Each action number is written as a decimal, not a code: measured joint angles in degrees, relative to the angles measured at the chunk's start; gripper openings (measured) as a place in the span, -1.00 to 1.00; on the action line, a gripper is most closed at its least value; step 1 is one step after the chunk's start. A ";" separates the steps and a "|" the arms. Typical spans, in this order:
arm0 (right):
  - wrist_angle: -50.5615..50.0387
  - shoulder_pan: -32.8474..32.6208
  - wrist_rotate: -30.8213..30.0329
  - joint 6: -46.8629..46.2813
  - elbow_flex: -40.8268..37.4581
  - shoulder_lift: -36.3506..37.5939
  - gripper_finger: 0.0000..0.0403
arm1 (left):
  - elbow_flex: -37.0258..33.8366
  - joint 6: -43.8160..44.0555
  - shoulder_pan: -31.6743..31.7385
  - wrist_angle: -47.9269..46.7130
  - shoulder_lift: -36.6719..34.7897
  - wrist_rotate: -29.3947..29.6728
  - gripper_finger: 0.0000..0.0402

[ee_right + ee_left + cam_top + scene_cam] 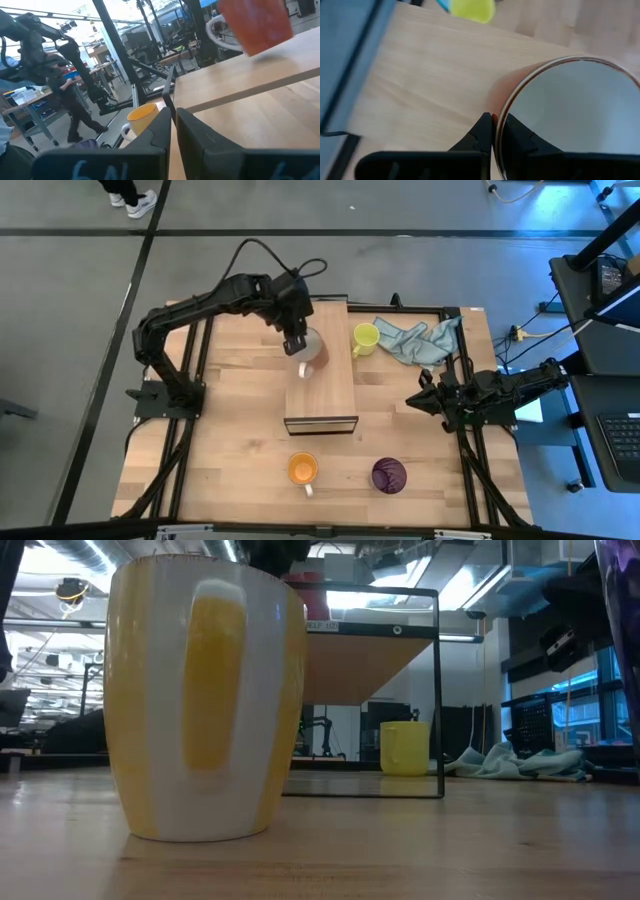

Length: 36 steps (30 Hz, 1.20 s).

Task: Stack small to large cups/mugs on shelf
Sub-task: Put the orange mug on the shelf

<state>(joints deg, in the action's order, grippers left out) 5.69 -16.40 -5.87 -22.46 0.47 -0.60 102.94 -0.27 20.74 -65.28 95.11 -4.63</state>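
shelf mid-table | one mug in left gripper above shelf | second mug right of it, beside cloth | two mugs before shelf's framed end

I can find almost nothing legible from where I work. In the low view a small white label strip sits on the upper edge of the dark-framed light-wood shelf, and it carries a few dark characters, but they are too small for me to make out. In my right wrist view pale markings show on the dark housing just behind my own fingers, blurred beyond reading. The mugs, the blue-grey cloth and the wooden surface bear no lettering that I can see, and the high view and left wrist view show no readable text either.
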 joint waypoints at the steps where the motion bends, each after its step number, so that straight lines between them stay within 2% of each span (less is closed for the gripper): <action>1: 0.00 0.00 0.00 0.00 0.00 -0.01 -0.84 | 0.00 0.06 -0.56 -0.60 -0.12 -0.90 -0.93; 8: -0.12 0.00 -0.02 0.01 0.00 -0.02 -0.84 | 0.02 -0.74 -5.93 -6.00 -0.54 -2.70 -0.93; 14: -0.79 0.00 -0.04 0.07 0.00 -0.04 -0.84 | 0.02 -0.31 -8.66 -3.52 -0.54 -0.47 -0.93; 18: -0.81 0.00 -0.04 -0.10 0.00 -0.04 -0.84 | 0.08 0.08 -8.93 -0.09 -0.54 0.91 -0.93; 31: -0.28 0.00 -0.02 -4.35 0.00 -0.04 -0.84 | 0.09 0.08 -8.91 -1.10 -0.54 2.18 -0.93; 36: -0.27 0.00 -0.02 -4.34 0.00 -0.04 -0.84 | 0.09 0.10 -8.91 -0.48 -0.54 2.57 -0.83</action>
<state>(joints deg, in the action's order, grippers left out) 5.42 -16.40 -5.89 -26.80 0.47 -0.64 103.02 -0.16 11.84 -65.76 94.56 -2.07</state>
